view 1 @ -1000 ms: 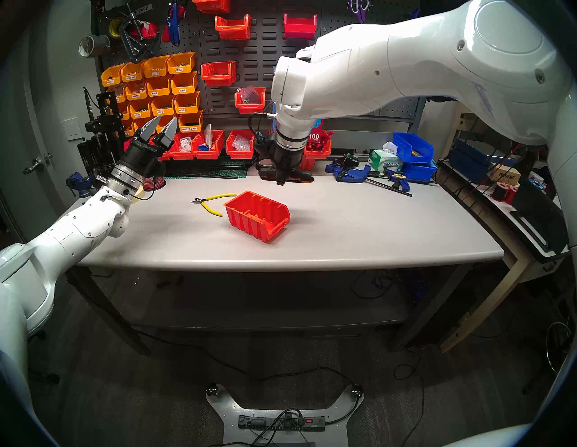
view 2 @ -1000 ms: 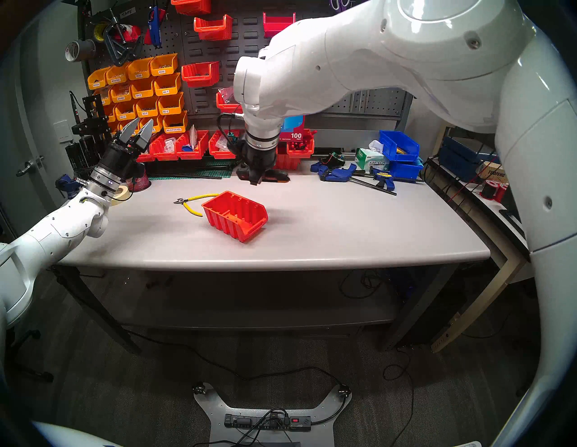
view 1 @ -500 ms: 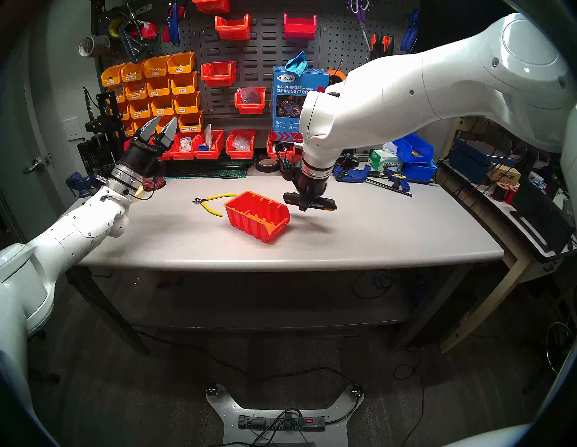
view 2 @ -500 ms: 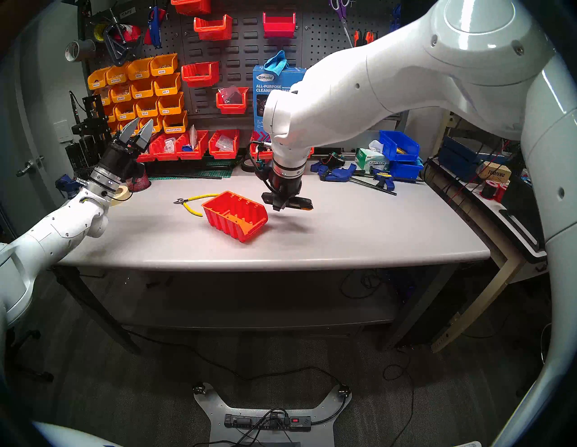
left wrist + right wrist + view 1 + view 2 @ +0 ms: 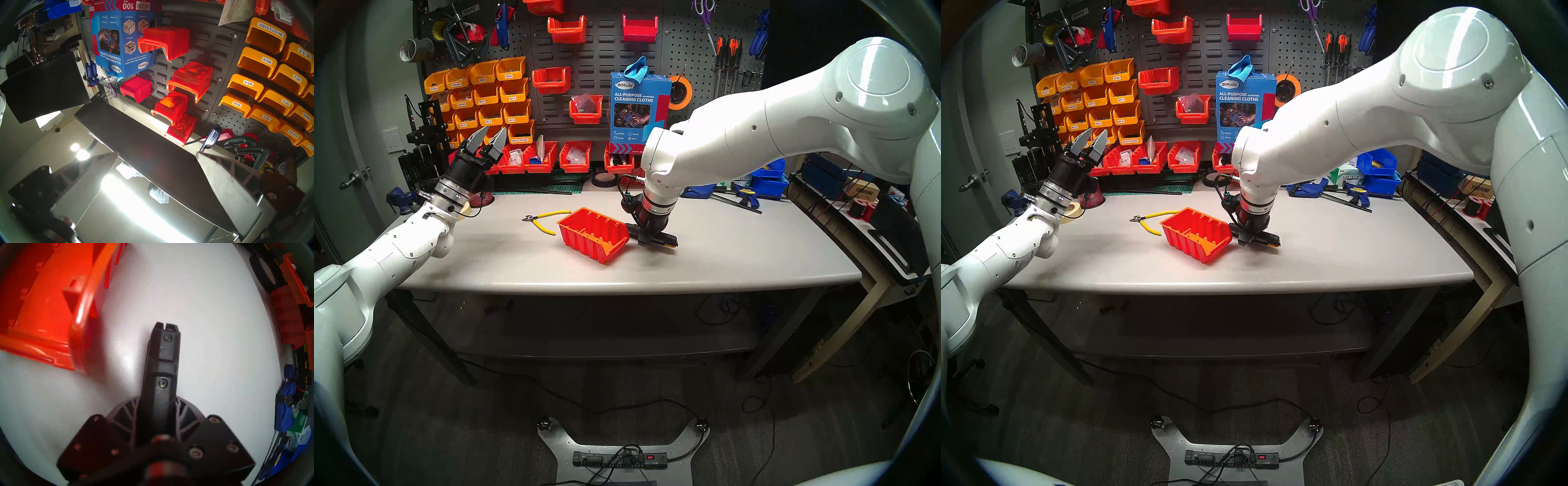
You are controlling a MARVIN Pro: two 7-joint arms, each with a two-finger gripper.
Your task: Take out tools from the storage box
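Note:
The red-orange storage box sits mid-table, and the part of its inside that I can see is bare. Yellow-handled cutters lie on the table just left of it. My right gripper is shut on a black knife-like tool. It holds the tool flat and very low over the table, close beside the box's right end. My left gripper is open and empty, raised at the table's far left and pointing at the pegboard.
Blue clamps and blue bins lie at the back right. A tape roll and red bins line the back edge. Orange labelled bins hang on the pegboard. The table shows bare grey right of the tool.
My right arm has carried the black tool from the back of the table forward and down, to just right of the box. The left arm has not moved.

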